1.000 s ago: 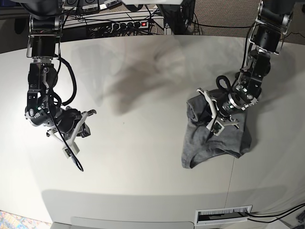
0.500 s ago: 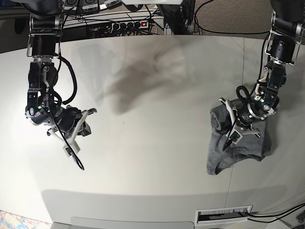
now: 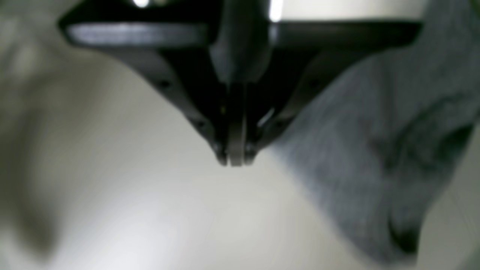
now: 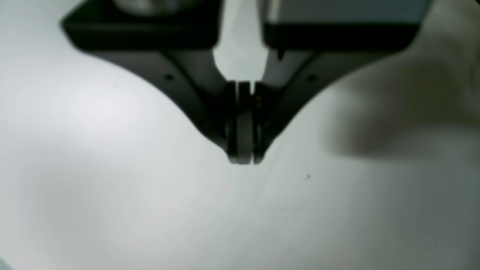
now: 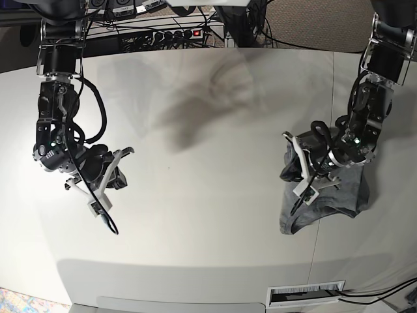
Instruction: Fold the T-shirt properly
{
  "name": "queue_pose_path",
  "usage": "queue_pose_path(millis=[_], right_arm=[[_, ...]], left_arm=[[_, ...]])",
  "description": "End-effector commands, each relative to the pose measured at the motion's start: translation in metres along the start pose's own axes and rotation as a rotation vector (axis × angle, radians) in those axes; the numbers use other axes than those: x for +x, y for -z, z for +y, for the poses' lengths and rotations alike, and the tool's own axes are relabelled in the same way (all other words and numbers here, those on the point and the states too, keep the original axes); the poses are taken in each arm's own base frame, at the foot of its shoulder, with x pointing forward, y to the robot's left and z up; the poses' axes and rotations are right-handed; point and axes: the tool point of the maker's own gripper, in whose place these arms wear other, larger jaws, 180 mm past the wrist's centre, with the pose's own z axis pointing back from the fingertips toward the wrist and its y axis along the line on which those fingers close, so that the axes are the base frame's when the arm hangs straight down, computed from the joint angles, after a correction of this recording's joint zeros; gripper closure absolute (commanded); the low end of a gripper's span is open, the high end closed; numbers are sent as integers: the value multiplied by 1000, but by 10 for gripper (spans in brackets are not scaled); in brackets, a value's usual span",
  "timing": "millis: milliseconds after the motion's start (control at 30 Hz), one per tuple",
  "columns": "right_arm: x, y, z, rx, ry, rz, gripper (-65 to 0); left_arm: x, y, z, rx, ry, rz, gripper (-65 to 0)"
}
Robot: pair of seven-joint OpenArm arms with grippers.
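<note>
The grey T-shirt [image 5: 335,192] lies bunched in a small heap at the right side of the white table [image 5: 208,195]. My left gripper [image 5: 300,199] hangs over the heap's left edge, pointing down and to the left. In the left wrist view this gripper [image 3: 234,159] is shut over bare table, and the T-shirt [image 3: 375,150] lies right beside it with no cloth seen between the pads. My right gripper [image 5: 109,222] hovers far off at the table's left. The right wrist view shows that gripper [image 4: 243,159] shut and empty above bare tabletop.
A power strip with cables [image 5: 169,32] runs along the back edge. A seam [image 5: 332,98] crosses the table at the right, close to the shirt. A slot with a label [image 5: 306,295] sits at the front edge.
The left arm moved the bunched shirt a little further to the right, then its gripper swung slightly back left over the heap's edge. The right arm barely moved.
</note>
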Motion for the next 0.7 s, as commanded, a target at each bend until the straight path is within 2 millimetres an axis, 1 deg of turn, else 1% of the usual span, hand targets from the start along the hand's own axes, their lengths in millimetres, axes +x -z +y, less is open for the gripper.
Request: queue_pose_path(millis=[0, 100, 167, 267, 333, 433, 500, 667], right_arm=[[10, -7, -5, -16, -14, -36, 0], [-1, -7, 0, -15, -19, -16, 0], [-8, -8, 4, -16, -25, -3, 0], [-15, -14, 6, -22, -19, -4, 0], [-20, -21, 8, -28, -13, -12, 0], [-34, -33, 11, -36, 9, -13, 0], [-46, -42, 13, -48, 17, -5, 0], [-74, -65, 27, -63, 19, 15, 0]], left_arm=[[12, -7, 3, 14, 29, -25, 0], [10, -12, -16, 0, 39, -20, 0], [5, -17, -33, -26, 43, -19, 0], [-3, -25, -59, -55, 72, -17, 0], [-9, -31, -71, -53, 74, -11, 0], [-15, -42, -84, -38, 69, -9, 0], [-18, -51, -89, -30, 53, -14, 0], [-23, -81, -89, 16, 6, -37, 0]])
